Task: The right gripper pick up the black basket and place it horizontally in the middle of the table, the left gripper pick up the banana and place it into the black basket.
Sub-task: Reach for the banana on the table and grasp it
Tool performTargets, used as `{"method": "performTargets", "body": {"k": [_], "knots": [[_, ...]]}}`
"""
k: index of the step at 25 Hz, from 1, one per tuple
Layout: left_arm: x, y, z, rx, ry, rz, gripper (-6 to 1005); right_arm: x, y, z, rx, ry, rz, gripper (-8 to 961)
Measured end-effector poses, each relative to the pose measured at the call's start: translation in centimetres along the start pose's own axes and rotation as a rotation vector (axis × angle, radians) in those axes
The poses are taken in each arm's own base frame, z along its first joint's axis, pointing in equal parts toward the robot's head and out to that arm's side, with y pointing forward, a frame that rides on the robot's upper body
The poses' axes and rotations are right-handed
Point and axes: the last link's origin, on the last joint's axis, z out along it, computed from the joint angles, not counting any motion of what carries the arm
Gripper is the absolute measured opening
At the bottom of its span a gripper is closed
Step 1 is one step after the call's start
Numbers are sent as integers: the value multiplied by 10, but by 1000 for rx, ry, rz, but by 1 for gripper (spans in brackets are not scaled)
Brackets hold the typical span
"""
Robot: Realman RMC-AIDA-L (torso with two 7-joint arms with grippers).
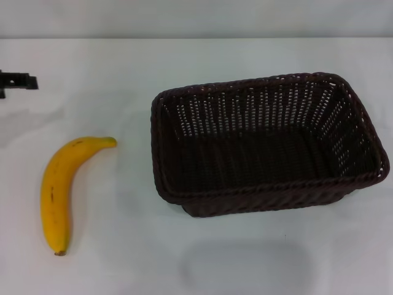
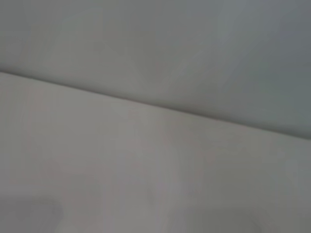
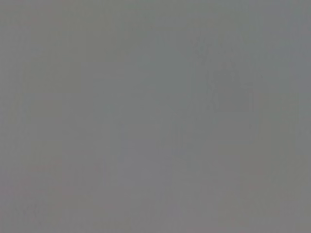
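Observation:
The black basket (image 1: 264, 144) stands upright and empty on the white table (image 1: 123, 258), right of the middle, with its long side across the view. The yellow banana (image 1: 58, 190) lies on the table to the basket's left, its stem end toward the back. A black part of my left gripper (image 1: 17, 81) shows at the far left edge, behind the banana and apart from it. My right gripper is out of view. The left wrist view shows only bare table (image 2: 121, 184) and wall. The right wrist view shows plain grey.
The table's back edge meets a pale wall (image 1: 196, 18) along the top of the head view. A faint shadow (image 1: 245, 264) lies on the table in front of the basket.

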Motion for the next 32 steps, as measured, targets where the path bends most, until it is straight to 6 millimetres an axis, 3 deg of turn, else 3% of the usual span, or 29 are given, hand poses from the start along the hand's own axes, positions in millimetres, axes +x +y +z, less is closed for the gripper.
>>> {"method": "performTargets", "body": {"k": [12, 20, 32], "knots": [[9, 52, 23, 51, -292, 60, 867, -1, 2, -2, 1, -22, -45, 794], [-5, 81, 36, 145, -521, 113, 865, -2, 8, -4, -6, -33, -78, 793], [-30, 84, 52, 117, -583, 69, 861, 0, 14, -8, -20, -42, -87, 793]]}}
